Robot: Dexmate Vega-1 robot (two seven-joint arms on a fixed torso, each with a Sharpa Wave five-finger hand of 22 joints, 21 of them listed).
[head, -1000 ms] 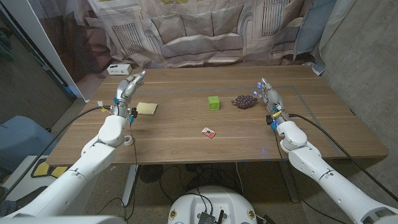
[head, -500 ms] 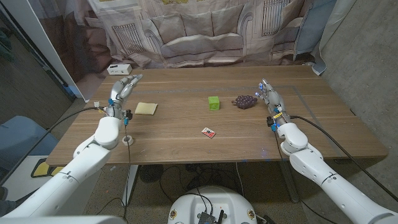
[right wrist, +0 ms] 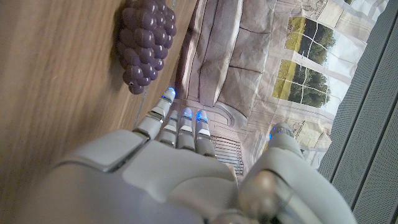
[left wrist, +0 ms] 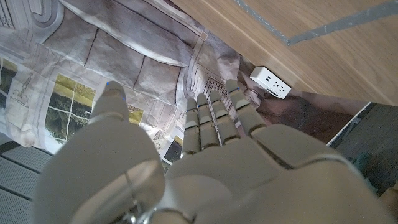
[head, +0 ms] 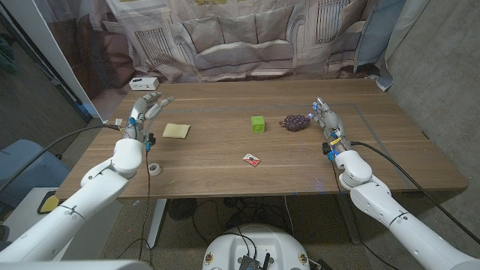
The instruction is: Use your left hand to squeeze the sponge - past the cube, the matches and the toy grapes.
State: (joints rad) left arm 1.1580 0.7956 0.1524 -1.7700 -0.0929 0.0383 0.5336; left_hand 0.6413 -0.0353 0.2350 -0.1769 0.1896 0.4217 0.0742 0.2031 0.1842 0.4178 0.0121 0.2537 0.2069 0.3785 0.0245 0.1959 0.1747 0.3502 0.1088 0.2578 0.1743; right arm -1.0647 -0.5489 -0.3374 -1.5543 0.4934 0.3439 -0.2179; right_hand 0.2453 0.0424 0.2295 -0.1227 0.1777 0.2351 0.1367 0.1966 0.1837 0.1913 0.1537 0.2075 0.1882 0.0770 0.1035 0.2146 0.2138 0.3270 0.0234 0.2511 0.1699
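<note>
Yellow sponge [head: 177,130]: flat, square, uncompressed, on the table's left side, untouched. Green cube [head: 258,124] near centre, purple toy grapes [head: 295,121] just right of it, matches [head: 252,159] box nearer the front edge.

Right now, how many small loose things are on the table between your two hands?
4: a yellow sponge by the left hand, a green cube mid-table, toy grapes beside the right hand, and matches nearer the front edge.
</note>
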